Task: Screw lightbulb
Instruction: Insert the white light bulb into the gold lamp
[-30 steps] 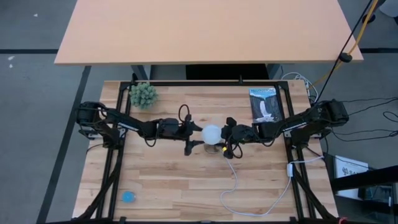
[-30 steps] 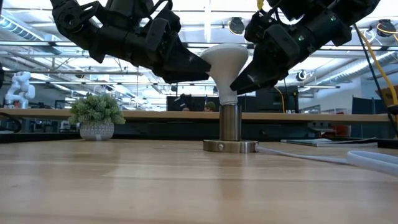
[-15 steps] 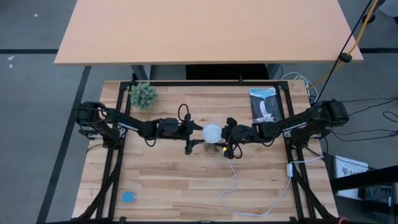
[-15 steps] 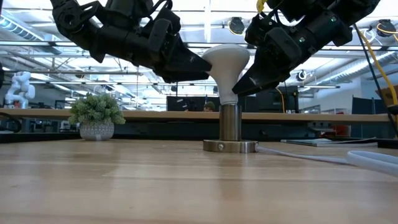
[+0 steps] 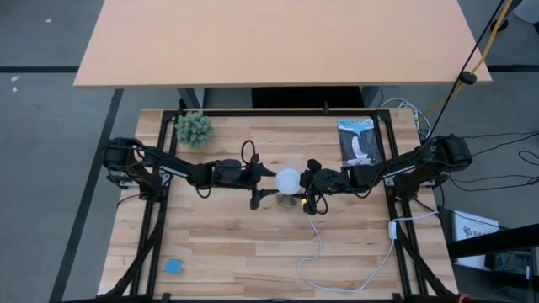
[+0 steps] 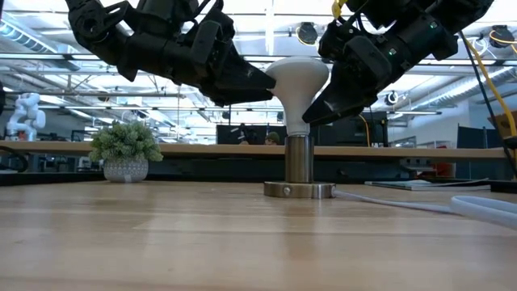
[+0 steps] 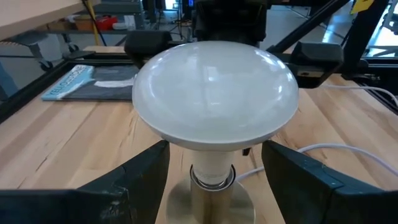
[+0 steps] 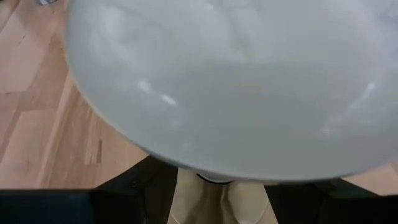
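Observation:
The white lightbulb (image 5: 288, 179) stands upright with its narrow base in the silvery socket (image 6: 299, 162), on a round disc (image 6: 299, 191) at the table's middle. My left gripper (image 7: 216, 149) reaches in level from the table's left. It is open, its fingers on either side of the bulb's neck with gaps showing. Its tips are under the globe's left flank (image 6: 273, 81). My right gripper (image 8: 221, 180) slants down from the table's right and is open under the globe (image 8: 236, 81). My left gripper: I cannot tell whether its fingertips touch the globe's underside. My right gripper has the bulb's taper below the globe (image 8: 185, 179) between its two fingers (image 8: 137, 186). It comes slanting down from the table's right. The globe hides the place of contact. The bulb stands upright in the socket.
A potted plant (image 5: 194, 128) stands at the far left and a booklet (image 5: 360, 141) lies at the far right. The socket's white cord (image 5: 316, 252) runs toward the near right. A small blue thing (image 5: 173, 266) lies near the front left corner.
The bulb's globe has shifted slightly toward the table's right while its base has stayed in the socket. It leaned a little left before and now stands straighter.

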Controlling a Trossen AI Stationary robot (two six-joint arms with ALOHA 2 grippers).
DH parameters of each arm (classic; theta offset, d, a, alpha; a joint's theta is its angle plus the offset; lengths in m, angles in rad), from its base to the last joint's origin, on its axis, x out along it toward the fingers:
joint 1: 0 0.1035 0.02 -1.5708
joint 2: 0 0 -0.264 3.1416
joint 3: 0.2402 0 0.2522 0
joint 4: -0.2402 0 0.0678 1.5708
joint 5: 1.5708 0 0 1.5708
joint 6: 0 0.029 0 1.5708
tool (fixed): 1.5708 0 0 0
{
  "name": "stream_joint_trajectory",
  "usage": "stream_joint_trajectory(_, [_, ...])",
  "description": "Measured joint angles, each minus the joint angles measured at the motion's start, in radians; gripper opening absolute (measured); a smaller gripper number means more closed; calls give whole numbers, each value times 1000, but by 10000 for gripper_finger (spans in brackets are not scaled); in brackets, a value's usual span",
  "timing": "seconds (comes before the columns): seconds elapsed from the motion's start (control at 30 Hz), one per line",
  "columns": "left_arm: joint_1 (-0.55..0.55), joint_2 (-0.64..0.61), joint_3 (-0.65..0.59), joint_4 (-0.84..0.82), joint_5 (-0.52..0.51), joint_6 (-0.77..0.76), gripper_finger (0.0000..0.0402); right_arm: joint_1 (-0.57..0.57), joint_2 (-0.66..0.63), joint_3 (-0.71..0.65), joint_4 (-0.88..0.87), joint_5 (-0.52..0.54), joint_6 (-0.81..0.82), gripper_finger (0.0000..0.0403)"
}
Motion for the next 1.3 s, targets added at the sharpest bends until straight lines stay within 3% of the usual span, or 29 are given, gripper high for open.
stream_joint_trajectory(0.5, [24,0,0,0,-14,9,259,49,0,0,-1,-1,28,210])
stream_joint_trajectory(1.3, [-24,0,0,7,21,30,259,55,-1,0,46,42,-127,210])
